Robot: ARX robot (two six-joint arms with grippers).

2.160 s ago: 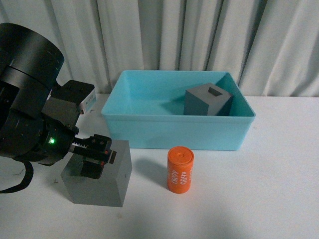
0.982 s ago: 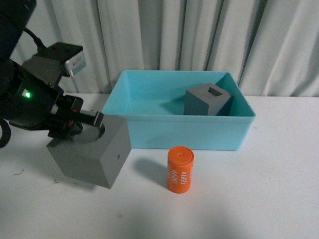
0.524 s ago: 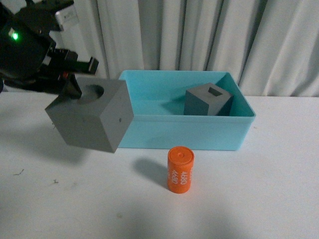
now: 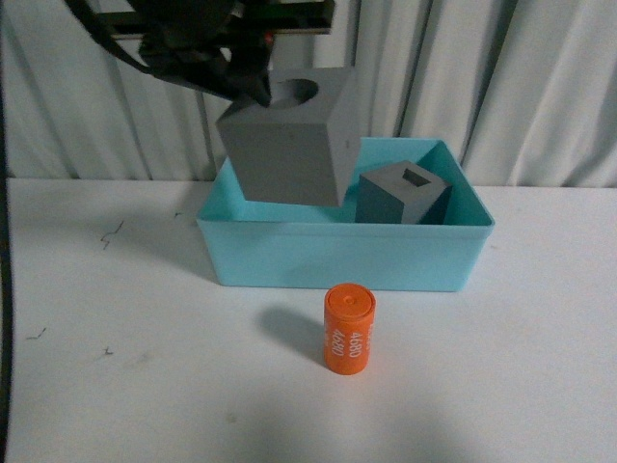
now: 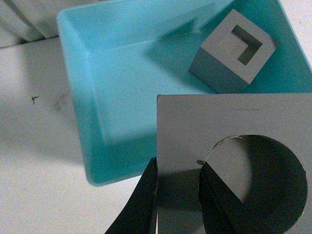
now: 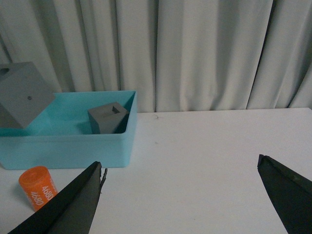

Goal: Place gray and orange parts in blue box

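Note:
My left gripper (image 4: 258, 89) is shut on the gray cube with the round hole (image 4: 289, 145), one finger inside the hole and one outside its wall. The cube hangs tilted above the left part of the blue box (image 4: 337, 256). From the left wrist, the gripper (image 5: 178, 168) pinches that cube's wall (image 5: 234, 122) over the box (image 5: 83, 97). The gray cube with the square hole (image 4: 400, 193) lies in the box's right half. The orange cylinder (image 4: 348, 328) stands upright on the table before the box. My right gripper (image 6: 179, 163) is open and holds nothing, off to the right of the box.
A white curtain (image 4: 501, 77) hangs close behind the box. The white table (image 4: 501, 367) stretches to the right of the box and the cylinder, with a few small dark marks (image 4: 114, 231) on its left side.
The left gripper has lifted the round-hole cube off the table at the left and carried it up and to the right, to above the box. The other parts have not moved.

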